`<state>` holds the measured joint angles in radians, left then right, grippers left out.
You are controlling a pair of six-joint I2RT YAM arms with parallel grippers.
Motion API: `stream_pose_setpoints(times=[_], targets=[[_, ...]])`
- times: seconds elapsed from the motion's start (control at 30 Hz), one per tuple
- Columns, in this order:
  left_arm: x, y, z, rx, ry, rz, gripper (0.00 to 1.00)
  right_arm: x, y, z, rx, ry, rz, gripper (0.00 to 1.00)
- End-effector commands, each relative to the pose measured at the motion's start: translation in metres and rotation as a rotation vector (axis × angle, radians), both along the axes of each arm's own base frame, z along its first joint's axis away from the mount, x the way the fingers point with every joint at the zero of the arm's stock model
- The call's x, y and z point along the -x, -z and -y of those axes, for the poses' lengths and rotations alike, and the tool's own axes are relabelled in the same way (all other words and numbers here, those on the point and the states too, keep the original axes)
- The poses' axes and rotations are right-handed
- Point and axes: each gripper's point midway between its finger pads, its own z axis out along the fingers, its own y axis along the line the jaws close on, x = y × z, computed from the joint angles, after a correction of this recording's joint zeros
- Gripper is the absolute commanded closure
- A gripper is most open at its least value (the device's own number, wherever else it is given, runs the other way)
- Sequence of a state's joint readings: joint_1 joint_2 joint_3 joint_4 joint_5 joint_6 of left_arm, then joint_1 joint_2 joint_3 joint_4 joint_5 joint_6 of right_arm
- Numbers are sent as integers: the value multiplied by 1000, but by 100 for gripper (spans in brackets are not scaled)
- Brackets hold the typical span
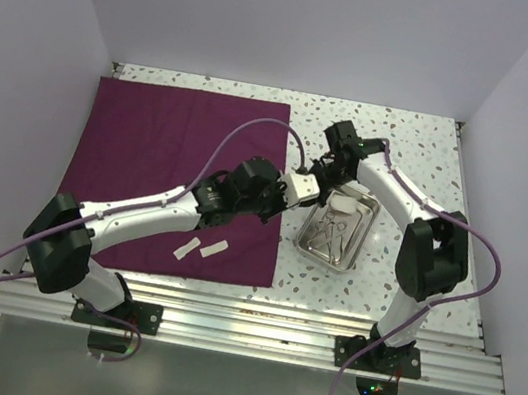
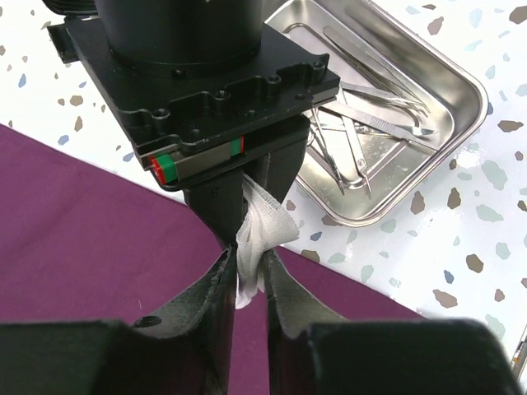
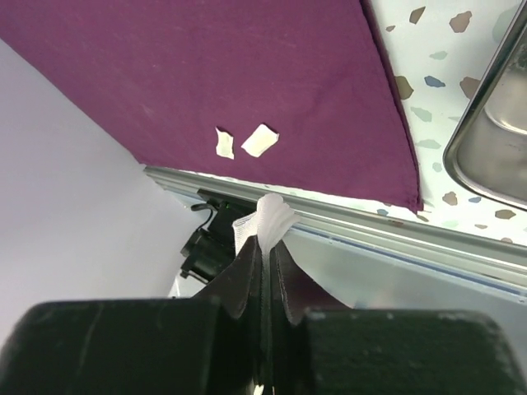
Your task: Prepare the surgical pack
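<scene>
Maroon cloth (image 1: 177, 173): lies flat on the left half of the speckled tabletop (image 1: 415, 142). Two loose gauze pads (image 1: 216, 247) rest on it near its front edge, just beside each other.

Left pincer (image 2: 249, 259): reaches rightward past the cloth's right edge. Its jaws are slightly parted and loosened, with the lower end of a white gauze pad (image 2: 265, 218) hanging between them.

Right pincer (image 3: 265, 247): meets the left one tip to tip above the tabletop, between the cloth and the tray. It is clenched on the upper end of the same gauze pad, which bulges out past its fingertips.

Steel tray (image 2: 387, 177): sits on bare tabletop right of the cloth, just apart from its edge. The metal instruments (image 2: 354, 123) lie crossed inside it. Another white pad (image 1: 346, 206) rests at its far end.
</scene>
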<state>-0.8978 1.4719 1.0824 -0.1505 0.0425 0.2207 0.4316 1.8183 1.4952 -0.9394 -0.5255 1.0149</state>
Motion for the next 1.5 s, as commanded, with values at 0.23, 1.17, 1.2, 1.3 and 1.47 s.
stream_pose_setpoints(times=[0.23,1.17,1.2,1.3,1.47], targets=[[-14,-29,-30,153,-110,-2,63,-17,-13,40,-15,-141,199,100],[-53,59,-148,32,-627,-344,44,-55,93,105,163,-500,533,100],[-53,59,-149,31,-627,-340,44,-57,98,106,169,-501,524,100],[-52,59,-154,23,-636,-333,44,-57,105,115,215,-502,507,98],[-51,71,-171,-31,-715,-329,44,-54,109,132,313,-494,467,76]])
